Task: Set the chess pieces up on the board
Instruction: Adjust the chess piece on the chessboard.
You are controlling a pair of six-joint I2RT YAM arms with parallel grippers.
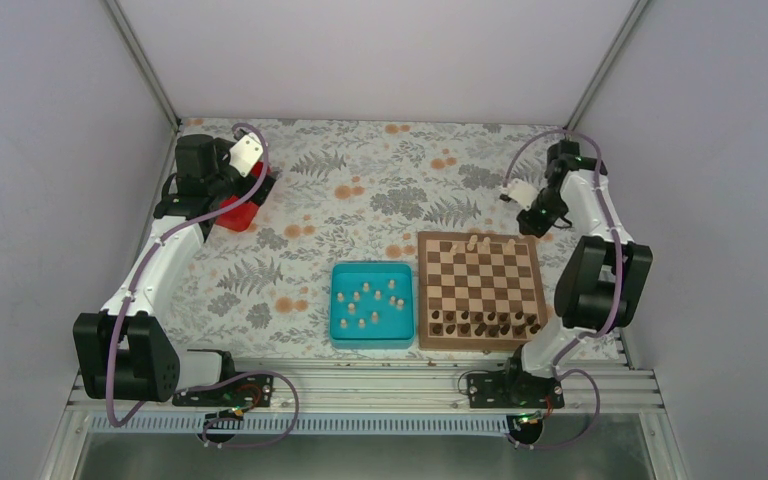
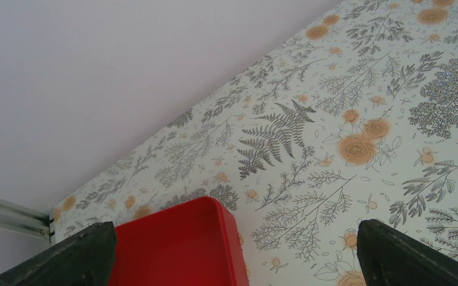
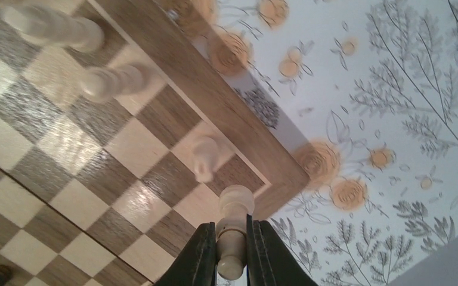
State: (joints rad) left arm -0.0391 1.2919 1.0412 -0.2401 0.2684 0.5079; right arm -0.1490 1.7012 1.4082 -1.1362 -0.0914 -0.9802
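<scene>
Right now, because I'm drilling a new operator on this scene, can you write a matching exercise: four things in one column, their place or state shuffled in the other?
1. right gripper
2. teal tray
3. dark chessmen
4. red container

A. lined up along the board's near edge
B. far left, by the open left gripper
C. shut on a pale chess piece
D. holds loose pale pieces, left of the board

Pairs: 1-C, 2-D, 3-A, 4-B.

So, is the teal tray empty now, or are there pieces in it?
Not empty. In the top view, several pale chess pieces stand inside the teal tray, spread over its floor.
</scene>
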